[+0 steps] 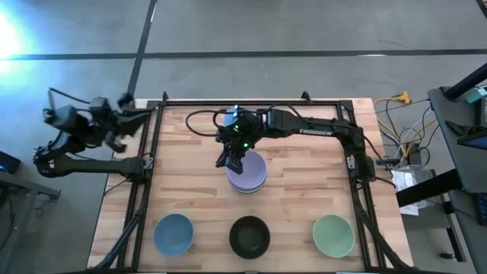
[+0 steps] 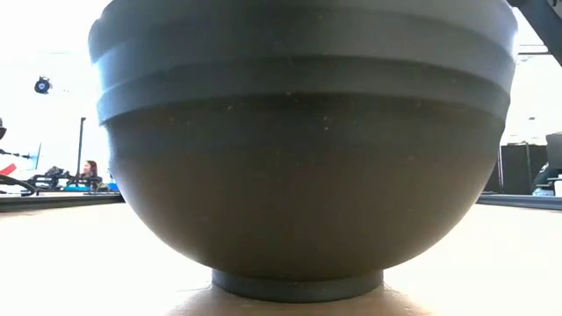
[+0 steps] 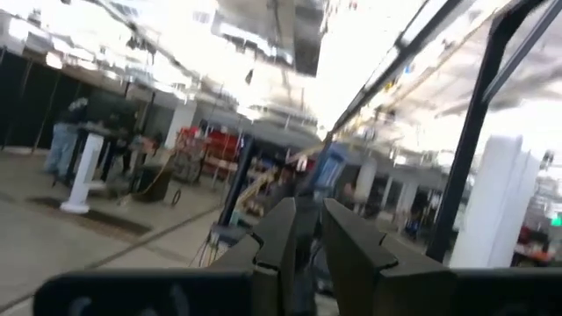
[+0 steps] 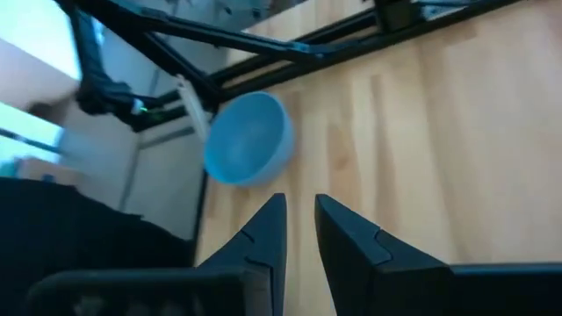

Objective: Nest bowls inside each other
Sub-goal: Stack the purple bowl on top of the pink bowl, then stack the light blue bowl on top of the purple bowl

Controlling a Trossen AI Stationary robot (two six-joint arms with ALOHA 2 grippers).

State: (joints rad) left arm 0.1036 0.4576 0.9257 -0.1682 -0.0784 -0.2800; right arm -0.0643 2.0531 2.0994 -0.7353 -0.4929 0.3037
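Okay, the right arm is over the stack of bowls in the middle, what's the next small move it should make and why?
Probably swing the right end effector toward the blue bowl. It hangs at the stack topped by lavender, and its wrist view shows nothing between its fingers. Blue, black and pale green bowls sit loose along the near edge; its camera already faces the blue one. The left end effector waits off the table.

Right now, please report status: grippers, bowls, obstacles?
Right gripper above lavender stack, empty. Left gripper parked off table. Blue bowl, black bowl, green bowl loose. Nothing blocking.
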